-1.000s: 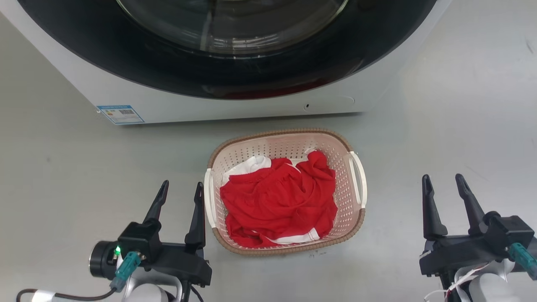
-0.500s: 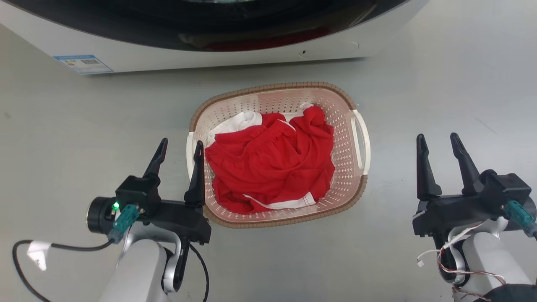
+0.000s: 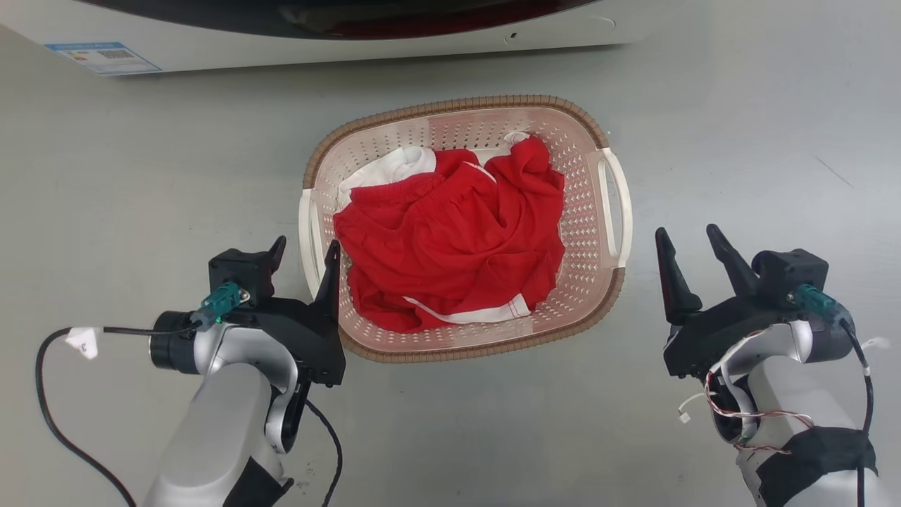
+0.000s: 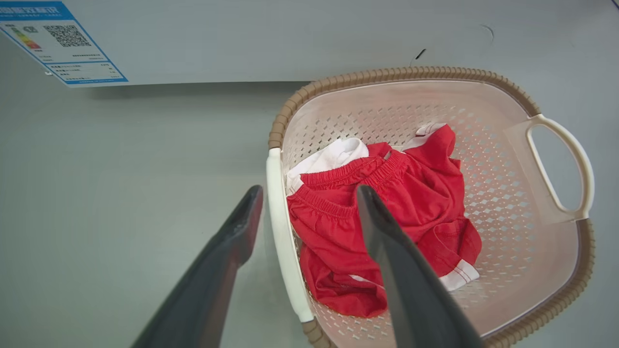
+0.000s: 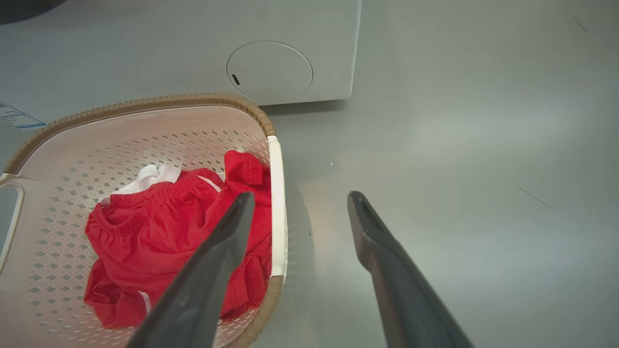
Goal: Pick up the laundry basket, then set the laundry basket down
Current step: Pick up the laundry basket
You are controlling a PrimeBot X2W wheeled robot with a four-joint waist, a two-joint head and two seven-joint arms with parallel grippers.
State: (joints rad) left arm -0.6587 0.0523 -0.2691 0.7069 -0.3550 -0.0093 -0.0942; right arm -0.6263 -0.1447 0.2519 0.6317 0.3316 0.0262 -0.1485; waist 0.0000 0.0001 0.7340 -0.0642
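The laundry basket (image 3: 457, 105) sits on the grey floor before the washer, pale and perforated with a brown rim, holding red and white clothes (image 3: 450, 239). My left gripper (image 3: 306, 245) is open and straddles the basket's white left handle (image 3: 304, 211). In the left wrist view that handle (image 4: 280, 227) runs between the two fingers of the left gripper (image 4: 308, 189), one outside the basket (image 4: 411, 73) and one over the clothes. My right gripper (image 3: 686, 231) is open, a little right of the right handle (image 3: 625, 204). In the right wrist view that handle (image 5: 275, 203) lies just beside the left finger of the right gripper (image 5: 301, 194).
The white washer (image 3: 352, 42) stands just beyond the basket, with a blue-edged label (image 3: 102, 58) at its lower left. Its front also shows in the left wrist view (image 4: 193, 38) and right wrist view (image 5: 193, 48). Bare grey floor (image 3: 760, 127) lies on both sides. A black cable (image 3: 49, 415) trails by my left arm.
The head camera has tilted down, so the washer slid up the picture. My left gripper went from beside the left handle to astride it. The right gripper has come closer to the basket.
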